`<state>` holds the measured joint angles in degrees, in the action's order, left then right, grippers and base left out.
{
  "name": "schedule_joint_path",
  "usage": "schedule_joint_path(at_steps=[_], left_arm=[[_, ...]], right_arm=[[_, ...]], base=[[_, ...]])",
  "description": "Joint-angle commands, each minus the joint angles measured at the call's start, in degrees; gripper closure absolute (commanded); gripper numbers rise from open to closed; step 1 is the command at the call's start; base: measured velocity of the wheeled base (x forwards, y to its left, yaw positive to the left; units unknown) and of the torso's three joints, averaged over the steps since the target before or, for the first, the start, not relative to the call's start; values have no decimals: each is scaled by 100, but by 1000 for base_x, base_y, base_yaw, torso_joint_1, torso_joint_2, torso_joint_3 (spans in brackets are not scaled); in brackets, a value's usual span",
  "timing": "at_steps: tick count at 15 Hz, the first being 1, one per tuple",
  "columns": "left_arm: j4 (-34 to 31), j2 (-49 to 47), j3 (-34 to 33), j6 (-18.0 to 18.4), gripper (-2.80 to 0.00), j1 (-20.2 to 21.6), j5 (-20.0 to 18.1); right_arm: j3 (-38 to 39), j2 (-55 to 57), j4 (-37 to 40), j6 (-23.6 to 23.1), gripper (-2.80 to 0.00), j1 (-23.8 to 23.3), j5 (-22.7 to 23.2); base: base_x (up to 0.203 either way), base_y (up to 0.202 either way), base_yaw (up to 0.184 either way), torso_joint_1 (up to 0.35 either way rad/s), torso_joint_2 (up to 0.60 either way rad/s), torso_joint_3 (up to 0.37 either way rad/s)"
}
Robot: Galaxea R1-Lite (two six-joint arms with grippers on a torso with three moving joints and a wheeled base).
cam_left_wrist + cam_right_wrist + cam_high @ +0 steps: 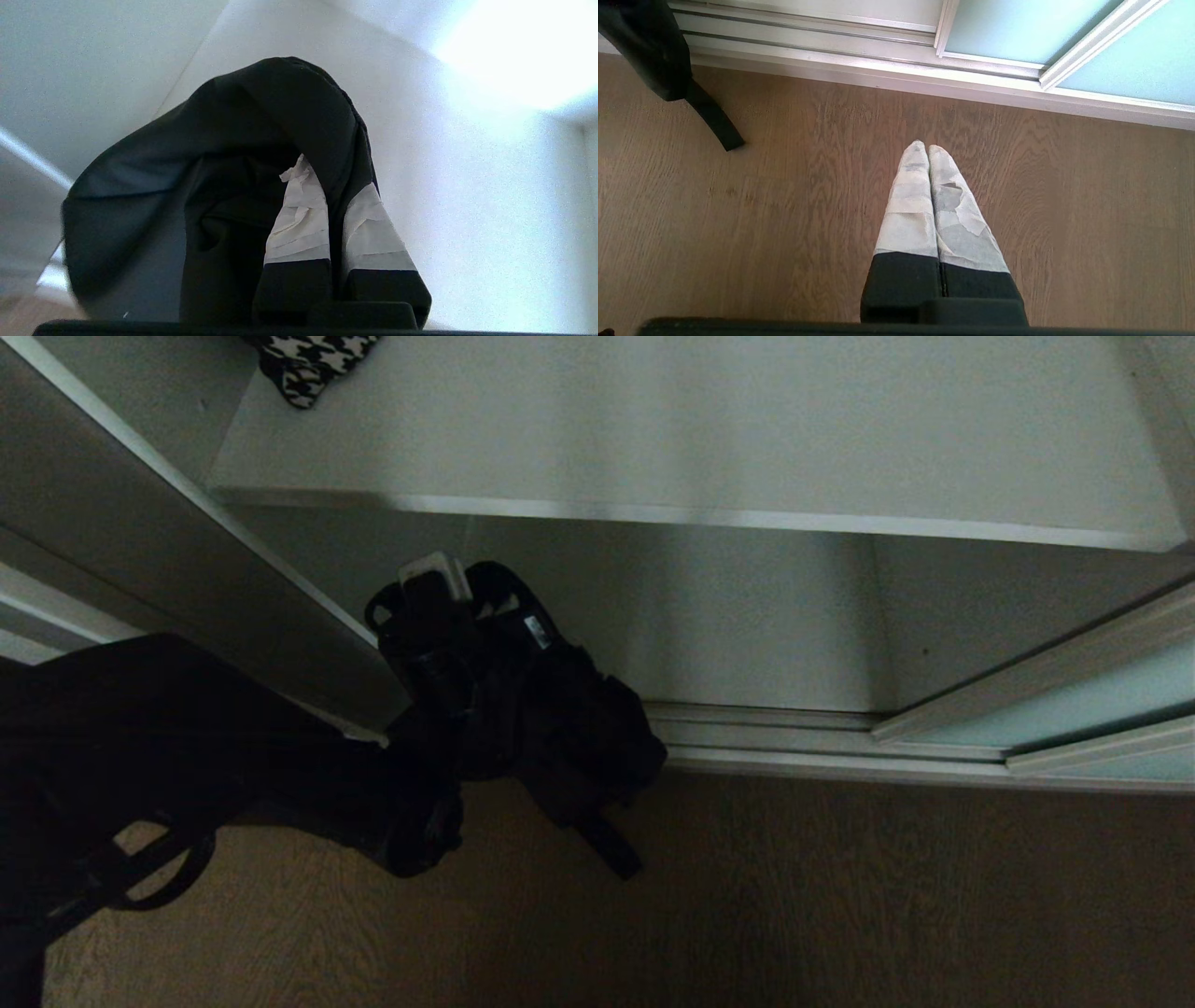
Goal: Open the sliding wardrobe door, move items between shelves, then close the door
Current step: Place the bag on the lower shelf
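Now the black bag [551, 728] hangs draped over your left gripper [334, 200], whose fingers pinch its fabric, just below the grey shelf [709, 439]. Push it in beneath the shelf before letting go. Your right gripper [928, 148] points closed at the floor [794, 196].

The head view is dim and underexposed — the left arm [187, 756] and the black bag [560, 728] merge into 1 dark mass, and the wooden floor [794, 896] lies in shadow. Light grazes the shelf [700, 429] front edge. The left wrist view is brighter — a blown-out glare fills 1 corner. The right wrist view is evenly lit and sharp.
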<state>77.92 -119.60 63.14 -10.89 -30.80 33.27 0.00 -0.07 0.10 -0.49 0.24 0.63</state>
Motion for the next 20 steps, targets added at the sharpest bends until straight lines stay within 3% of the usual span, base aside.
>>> schedule_joint_path(at_steps=[1, 5, 7, 11, 15, 17, 20], left_arm=[[18, -291, 591, 9, 0, 123, 9], [7, -702, 1651, 385, 0, 267, -93], [9, -864, 1854, 470, 0, 307, -173], [-12, -1898, 3440, 692, 0, 413, -373], [-183, -2327, 4711, 980, 0, 690, -676], [-192, -2127, 4795, 1023, 0, 877, -889], [138, -1916, 4795, 1039, 0, 1162, -918]], right_arm=[[9, -10, -1, -4, 0, 2, 7], [9, -10, -10, -4, 0, 2, 7], [9, -10, -1, -4, 0, 2, 7], [9, -1, -1, -4, 0, 2, 7], [9, -9, -1, -4, 0, 2, 7], [9, -4, -1, -4, 0, 2, 7], [9, -10, -1, -4, 0, 2, 4]], base=[[0, 0, 0, 0, 0, 0], [0, 0, 0, 0, 0, 0], [0, 0, 0, 0, 0, 0], [0, 0, 0, 0, 0, 0], [0, 0, 0, 0, 0, 0], [0, 0, 0, 0, 0, 0], [0, 0, 0, 0, 0, 0]])
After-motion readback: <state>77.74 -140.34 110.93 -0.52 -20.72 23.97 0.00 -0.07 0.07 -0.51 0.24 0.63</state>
